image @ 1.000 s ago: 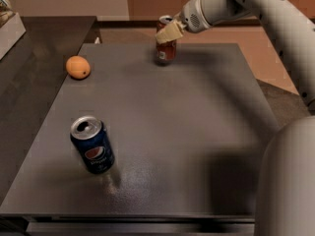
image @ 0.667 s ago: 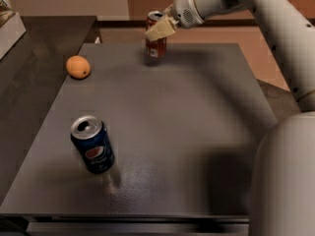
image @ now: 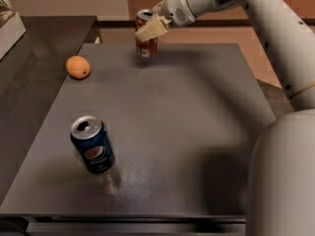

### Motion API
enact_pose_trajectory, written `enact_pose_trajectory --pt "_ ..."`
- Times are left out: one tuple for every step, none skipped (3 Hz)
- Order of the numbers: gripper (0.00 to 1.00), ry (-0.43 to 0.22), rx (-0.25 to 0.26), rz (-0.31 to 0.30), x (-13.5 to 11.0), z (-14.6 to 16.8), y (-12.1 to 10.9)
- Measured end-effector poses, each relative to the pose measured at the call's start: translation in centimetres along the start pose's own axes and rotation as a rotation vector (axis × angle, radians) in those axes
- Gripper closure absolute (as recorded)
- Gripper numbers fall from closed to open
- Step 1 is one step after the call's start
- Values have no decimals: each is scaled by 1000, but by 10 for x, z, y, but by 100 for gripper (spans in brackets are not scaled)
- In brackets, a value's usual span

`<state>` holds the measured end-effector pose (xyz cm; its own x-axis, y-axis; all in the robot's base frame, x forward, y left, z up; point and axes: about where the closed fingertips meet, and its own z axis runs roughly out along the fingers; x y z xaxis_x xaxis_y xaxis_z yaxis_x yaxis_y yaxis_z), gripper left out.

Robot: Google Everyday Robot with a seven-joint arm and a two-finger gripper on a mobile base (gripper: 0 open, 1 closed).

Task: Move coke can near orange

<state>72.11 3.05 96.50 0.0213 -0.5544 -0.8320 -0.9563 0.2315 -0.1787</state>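
The coke can (image: 146, 45), red-brown with a silver top, is held in my gripper (image: 149, 27) above the far edge of the grey table (image: 187, 107). The gripper's cream fingers (image: 151, 29) are shut around the can's upper part, and the can hangs a little above the table top. The orange (image: 78, 66), small and round with a dark spot, lies on the table at the far left, well to the left of the can. My arm reaches in from the upper right.
A dark blue Pepsi can (image: 92, 144) stands at the near left of the table. A darker counter (image: 34, 58) adjoins the table on the left, with a white box (image: 9, 26) at its far corner. A thick part of my arm fills the lower right.
My gripper has carried the coke can leftward along the table's far edge, toward the orange. The orange and the Pepsi can have not moved.
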Motion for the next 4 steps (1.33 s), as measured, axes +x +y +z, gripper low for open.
enact_pose_trajectory --pt "100 11 -36 -4 2 10 5" --pt "100 3 -106 -8 -1 33 19" --pt "100 -11 -172 -9 -7 56 31" --pt "100 -22 -220 -22 -17 71 40"
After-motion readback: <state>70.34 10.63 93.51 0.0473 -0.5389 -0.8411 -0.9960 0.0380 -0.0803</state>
